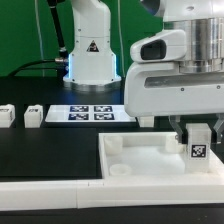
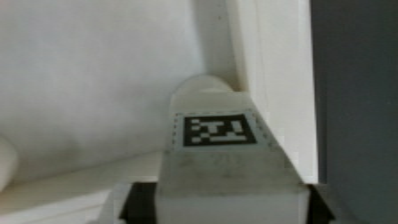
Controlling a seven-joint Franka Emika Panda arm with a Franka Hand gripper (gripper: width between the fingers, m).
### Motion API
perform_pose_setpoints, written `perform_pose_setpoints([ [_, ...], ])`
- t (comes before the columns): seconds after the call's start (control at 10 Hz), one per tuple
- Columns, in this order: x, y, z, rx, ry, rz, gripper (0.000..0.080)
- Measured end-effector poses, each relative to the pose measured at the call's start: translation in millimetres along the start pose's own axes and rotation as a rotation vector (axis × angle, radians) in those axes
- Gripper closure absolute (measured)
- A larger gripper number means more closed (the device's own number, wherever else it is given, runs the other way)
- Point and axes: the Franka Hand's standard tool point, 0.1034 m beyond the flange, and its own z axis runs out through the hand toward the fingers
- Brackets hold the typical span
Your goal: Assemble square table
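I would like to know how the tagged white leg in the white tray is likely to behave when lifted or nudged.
The leg looks like rigid moulded plastic, so probably stiff and light for its size. Its smooth flat sides might slip slightly in the end effector. Standing upright in the white tray, it could tip if nudged near its top.

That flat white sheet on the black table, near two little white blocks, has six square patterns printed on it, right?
No: the marker board carries four tags, not six, as the exterior view shows. It does lie flat on the table near two leg blocks.
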Motion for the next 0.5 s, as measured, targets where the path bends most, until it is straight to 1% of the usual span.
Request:
perform_pose_setpoints([
  [0.2,-1.1,1.8,-0.3,-0.014,-0.010,0.391,0.0509],
  [0.3,-1.4,2.0,-0.4,-0.015,-0.020,0.563,0.0509],
  [0.4,-1.4,2.7,-0.2,-0.009,-0.030,0.706,0.0509],
  [0.5,-0.9,4.0,-0.2,0.008,-0.053,0.842,0.0509],
])
